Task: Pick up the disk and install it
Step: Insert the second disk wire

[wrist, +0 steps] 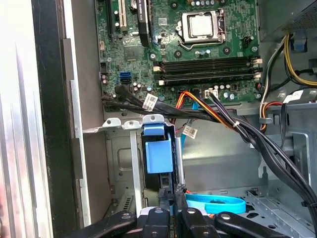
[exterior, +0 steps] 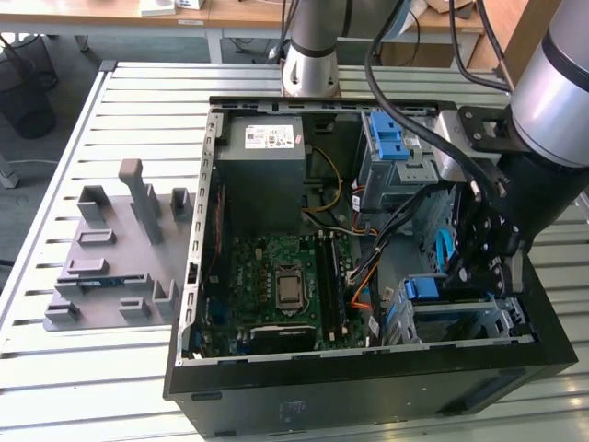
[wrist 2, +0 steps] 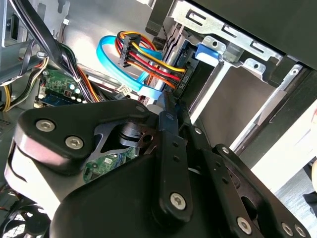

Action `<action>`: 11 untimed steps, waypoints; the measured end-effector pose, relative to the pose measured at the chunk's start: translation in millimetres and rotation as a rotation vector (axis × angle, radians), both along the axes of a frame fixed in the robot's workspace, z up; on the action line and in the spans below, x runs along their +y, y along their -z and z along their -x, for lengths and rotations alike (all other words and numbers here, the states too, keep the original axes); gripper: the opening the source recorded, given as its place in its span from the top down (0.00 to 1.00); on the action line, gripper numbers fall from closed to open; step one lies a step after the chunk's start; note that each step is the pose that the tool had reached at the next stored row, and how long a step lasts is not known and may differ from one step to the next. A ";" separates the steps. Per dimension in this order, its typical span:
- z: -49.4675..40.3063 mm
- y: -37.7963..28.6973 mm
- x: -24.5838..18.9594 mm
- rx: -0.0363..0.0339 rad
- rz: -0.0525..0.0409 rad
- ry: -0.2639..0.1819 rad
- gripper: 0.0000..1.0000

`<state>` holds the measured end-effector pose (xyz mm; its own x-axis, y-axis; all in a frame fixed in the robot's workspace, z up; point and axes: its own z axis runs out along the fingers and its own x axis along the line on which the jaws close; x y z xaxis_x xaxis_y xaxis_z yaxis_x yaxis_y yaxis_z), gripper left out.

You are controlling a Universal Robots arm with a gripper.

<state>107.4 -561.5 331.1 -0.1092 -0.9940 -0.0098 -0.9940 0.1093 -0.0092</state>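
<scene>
Inside PC case (exterior: 368, 364), pincer (wrist: 173, 196) closed, tips at disk (wrist: 158, 156) in drive bay

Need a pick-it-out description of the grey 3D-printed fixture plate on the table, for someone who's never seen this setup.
Start from the open computer case lying on the slatted metal table. In the exterior view, look just past the case on the exterior view's left: the fixture plate lies flat on the slats there. It is plain grey all over, with blocks and one tall post standing up from it, and carries no cables and just one thin circuit board, unlike everything in the case.

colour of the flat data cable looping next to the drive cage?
Light blue. The flat data cable shows best in the second wrist view, beside the multicoloured power wires.
</scene>
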 end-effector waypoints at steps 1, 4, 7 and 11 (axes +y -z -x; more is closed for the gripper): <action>0.0 0.2 0.0 0.0000 0.0003 0.000 0.84; 0.0 0.7 -0.1 0.0000 -0.0002 0.000 0.84; 0.0 0.7 0.0 0.0000 -0.0001 0.000 0.84; -0.1 0.7 0.0 -0.0001 -0.0009 0.000 0.83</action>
